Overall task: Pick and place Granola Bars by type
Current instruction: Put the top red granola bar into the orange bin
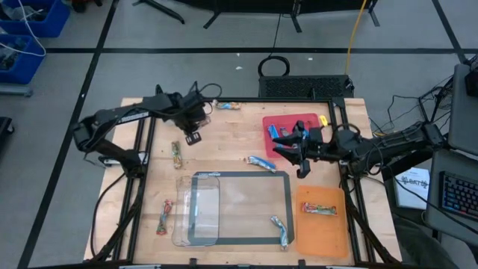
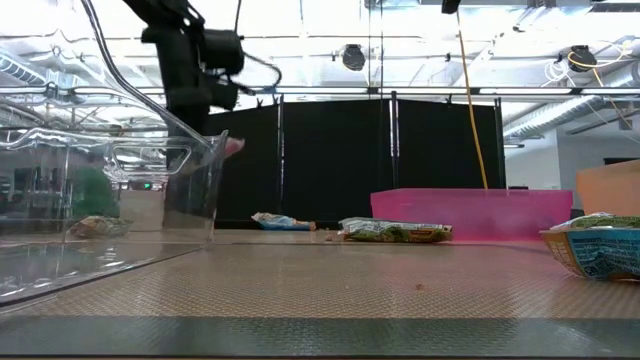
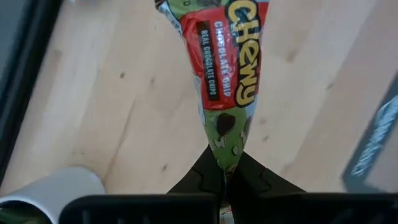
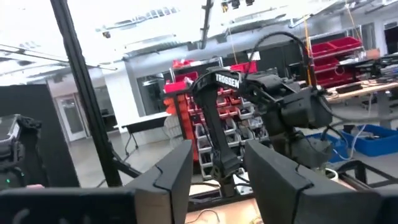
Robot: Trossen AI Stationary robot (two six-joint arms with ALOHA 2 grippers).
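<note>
The left gripper (image 3: 225,180) was seen closed on the crimped end of a red-and-green chocolate chip granola bar (image 3: 227,68), which was held above the bare wood near the table's far left edge; in the left wrist view the bar's long axis ran straight away from the fingers. In the high view the same gripper (image 1: 193,137) was placed just beyond a tan-green bar (image 1: 177,155) that lay with its long axis running near to far. The right gripper (image 1: 301,155) was held at the near edge of the pink tray (image 1: 270,142); its fingers (image 4: 171,171) were seen parted with nothing between them and pointed level toward the left arm. Blue bars (image 1: 278,131) were seen inside the pink tray, partly hidden by the right arm. One red multicoloured bar (image 1: 318,208) lay crosswise in the orange tray (image 1: 323,232) at the near right. The clear plastic bin (image 1: 196,209) stood on the left part of the dark-framed mat (image 1: 240,175), and no bar could be made out in it. A blue bar (image 1: 261,161) lay loose just beyond the mat, a silvery-blue bar (image 1: 281,231) on the mat's near right corner, a red bar (image 1: 163,217) left of the bin, and another bar (image 1: 228,105) at the far edge of the table (image 1: 157,179).
</note>
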